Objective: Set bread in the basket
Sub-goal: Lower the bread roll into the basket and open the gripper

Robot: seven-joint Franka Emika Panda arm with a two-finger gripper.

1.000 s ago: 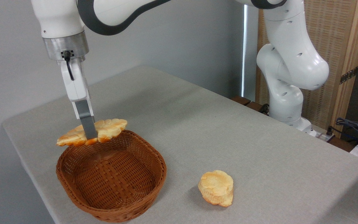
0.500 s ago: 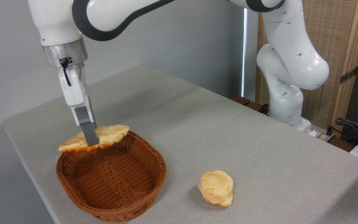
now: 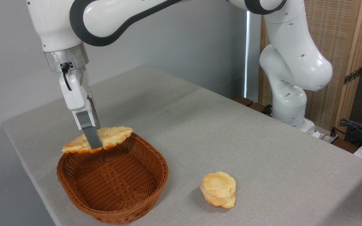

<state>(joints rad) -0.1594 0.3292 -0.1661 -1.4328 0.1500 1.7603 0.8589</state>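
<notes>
The long, flat golden bread (image 3: 112, 138) with a scalloped edge hangs roughly level over the far rim of the brown woven basket (image 3: 149, 191). My gripper (image 3: 94, 145) is part open around the bread near its middle, pointing down from the upper left. One grey finger (image 3: 88, 131) crosses the front of the bread; the other is hidden behind it. The bread's left end juts past the basket's rim. The basket's inside holds nothing.
A smaller, rounder golden bun (image 3: 218, 189) lies on the grey table (image 3: 231, 131) to the right of the basket. The arm's white base (image 3: 289, 106) stands at the table's far right edge. The table's front-left edge runs close by the basket.
The gripper with the bread has shifted slightly right and a little down, toward the basket's inside. The bun and basket have stayed put.
</notes>
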